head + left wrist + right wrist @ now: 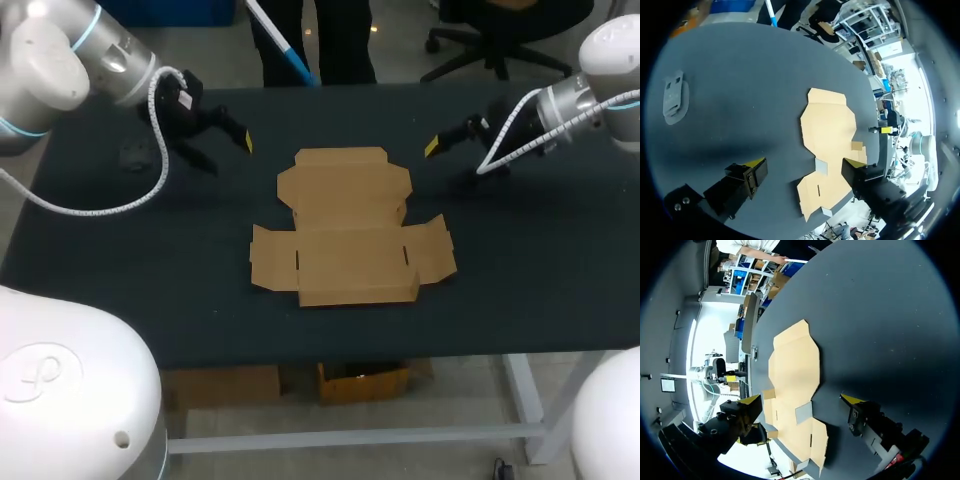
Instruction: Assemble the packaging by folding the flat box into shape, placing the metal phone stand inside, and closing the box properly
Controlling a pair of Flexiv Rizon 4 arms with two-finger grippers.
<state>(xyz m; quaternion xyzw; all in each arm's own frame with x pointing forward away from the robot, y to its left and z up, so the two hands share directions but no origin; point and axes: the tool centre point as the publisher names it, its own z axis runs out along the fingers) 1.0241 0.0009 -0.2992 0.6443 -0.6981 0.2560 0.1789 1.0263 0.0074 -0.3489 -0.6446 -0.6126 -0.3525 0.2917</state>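
- Flat box (350,225): brown cardboard, unfolded, lying flat at the middle of the bench (530,290) with its flaps spread.
- Phone stand (135,155): grey, lying at the far left of the bench, well apart from the flat box.
- Left end effector (806,162): fingers apart, holding nothing, above the bench to the far left of the flat box, near the phone stand.
- Right end effector (801,400): fingers apart, holding nothing, to the far right of the flat box.

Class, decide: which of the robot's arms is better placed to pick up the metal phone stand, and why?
Left. The phone stand lies on that arm's side, near the open left gripper. The right gripper hovers on the other side of the flat box.
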